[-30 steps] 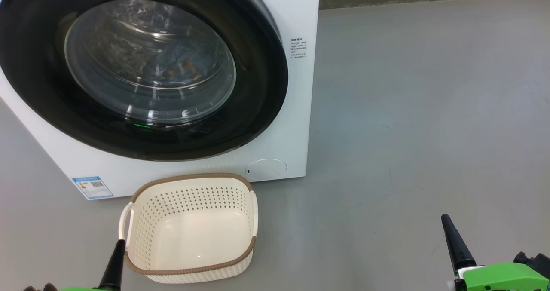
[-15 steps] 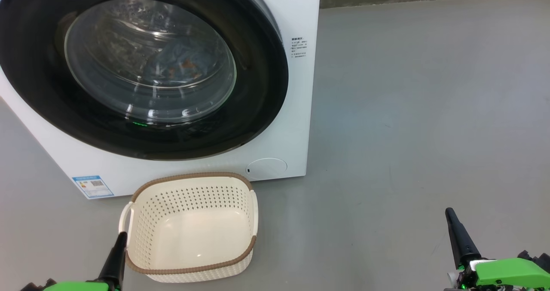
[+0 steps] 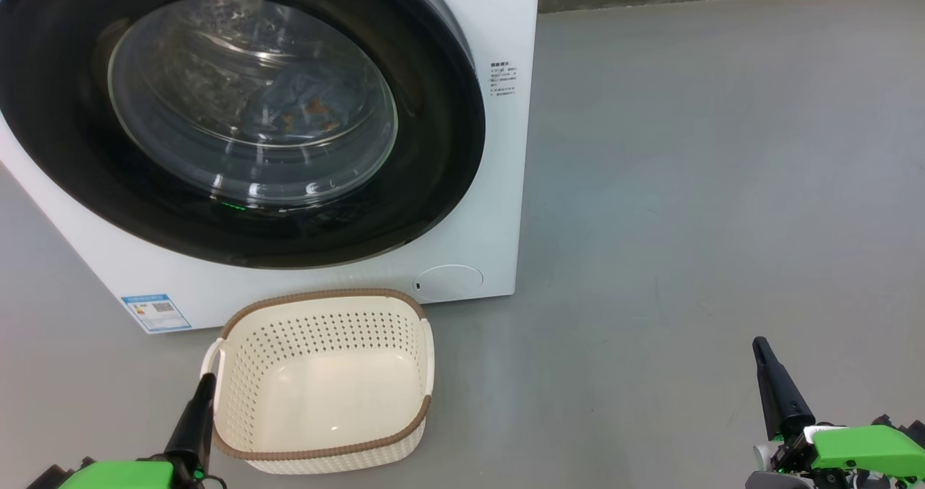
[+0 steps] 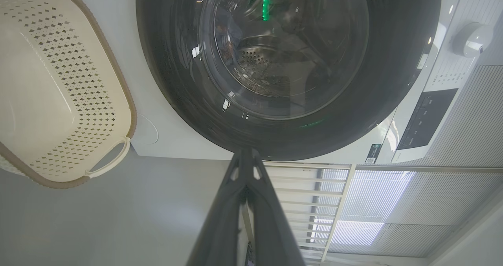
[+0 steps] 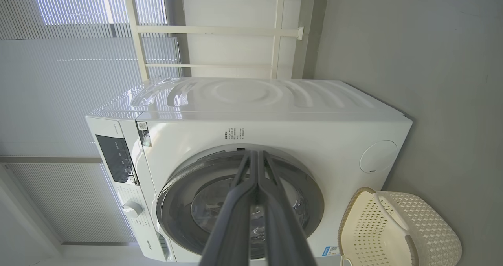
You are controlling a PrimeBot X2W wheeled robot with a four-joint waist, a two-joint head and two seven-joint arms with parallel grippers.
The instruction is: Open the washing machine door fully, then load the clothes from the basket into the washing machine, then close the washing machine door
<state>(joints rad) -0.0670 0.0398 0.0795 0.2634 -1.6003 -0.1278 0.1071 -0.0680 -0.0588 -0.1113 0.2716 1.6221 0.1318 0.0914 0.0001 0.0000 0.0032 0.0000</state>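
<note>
Sitting shut, the door [image 3: 238,113] looks stiff, glossy, probably slippery; take it at the rim's edge. The left gripper [image 3: 207,379] and right gripper [image 3: 760,346] are pinched together, empty.

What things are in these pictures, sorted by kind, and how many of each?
Washing machine: 1
Basket, empty: 1
Clothes bundle, inside the machine: 1
Grippers, jaws shut, left gripper and right gripper: 2
Total: 5
</note>
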